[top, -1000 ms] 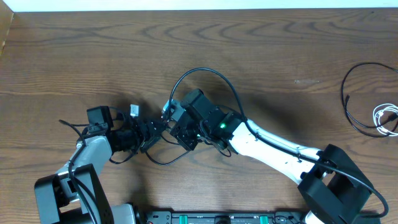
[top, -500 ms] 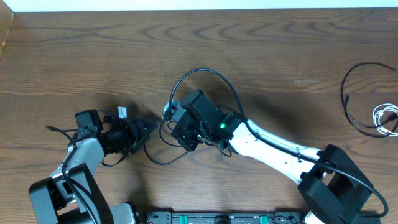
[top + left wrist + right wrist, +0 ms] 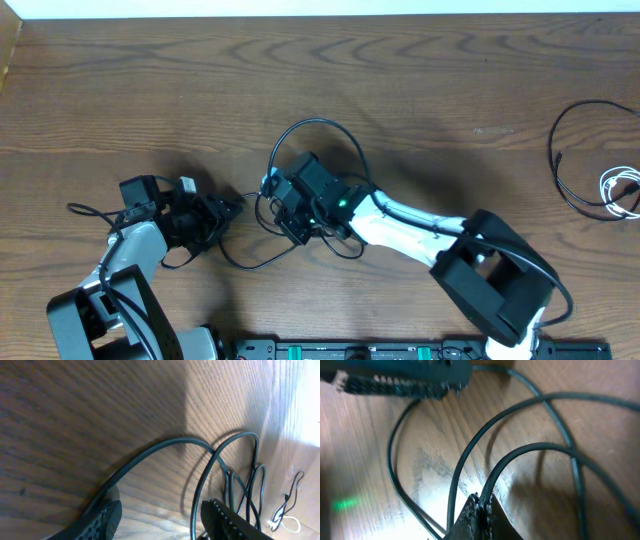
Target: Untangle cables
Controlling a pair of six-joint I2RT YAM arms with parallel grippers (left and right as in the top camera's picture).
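A black cable (image 3: 340, 131) loops on the wooden table just behind my right gripper (image 3: 272, 196), and more of it trails toward the front (image 3: 256, 262). In the right wrist view the right gripper (image 3: 481, 506) is shut on one strand of this black cable (image 3: 520, 452), with other strands crossing around it. My left gripper (image 3: 230, 209) lies a short way to the left. It is open in the left wrist view (image 3: 162, 521), with a black strand (image 3: 196, 505) running up just inside its right finger (image 3: 225, 520) and another (image 3: 150, 452) curving off past the left finger.
A second thin black cable (image 3: 556, 150) and a coiled white cable (image 3: 622, 188) lie apart at the table's far right edge. The table's back edge (image 3: 320, 16) runs along the top. The arms' bases stand at the front edge.
My left gripper has drawn back to the left, away from the right gripper, and its jaws have narrowed a little. The right arm has lowered its gripper with the strand, and the loop stayed roughly in place.
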